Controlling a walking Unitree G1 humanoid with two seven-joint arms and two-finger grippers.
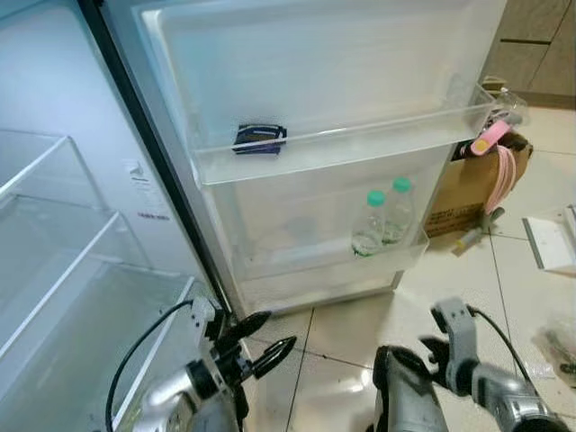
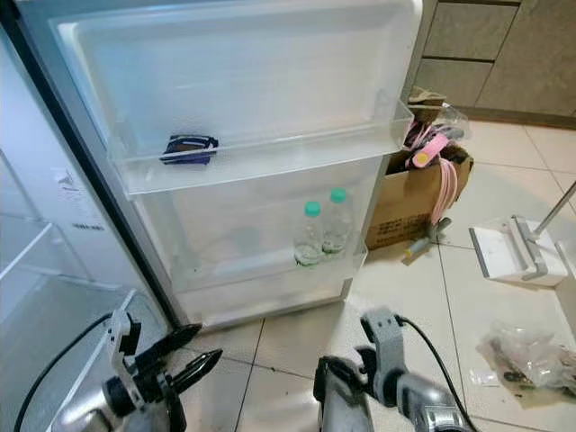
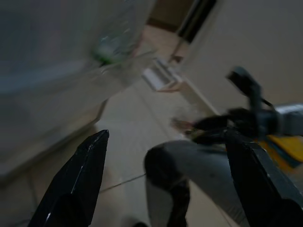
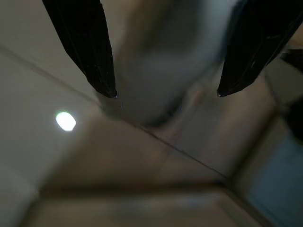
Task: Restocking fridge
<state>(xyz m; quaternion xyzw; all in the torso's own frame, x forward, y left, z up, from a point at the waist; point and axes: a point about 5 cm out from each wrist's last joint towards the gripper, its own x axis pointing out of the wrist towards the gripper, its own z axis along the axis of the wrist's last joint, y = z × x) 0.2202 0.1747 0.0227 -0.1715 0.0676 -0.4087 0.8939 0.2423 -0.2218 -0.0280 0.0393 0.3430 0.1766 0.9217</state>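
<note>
- We stand before the open fridge door [image 1: 342, 81]; its lower door bin [image 1: 297, 261] holds two bottles [image 1: 382, 220] with green caps, upright, side by side and touching or nearly so.
- A small dark packet [image 1: 259, 138] lies in the upper door bin [image 1: 360, 144], well apart from the bottles.
- Left gripper [image 1: 270, 339]: low, near the door's bottom edge, fingers spread, nothing between them. It points up and to our right, roughly toward the bottles.
- Right gripper [image 4: 165, 94]: the wrist view shows its fingers apart over floor tile [image 2: 297, 342], a blurred pale shape between them; we cannot tell what that is. We judge it empty.
- Key relation: the bottles sit up and ahead of both claws, long axis vertical. The left claw looks the nearer and is already aimed that way.
- Inner shelves [image 1: 54, 234] lie to our left.
- A cardboard box [image 2: 409, 202] stands on the floor just right of the door; any further stock may be there, contents unclear.
</note>
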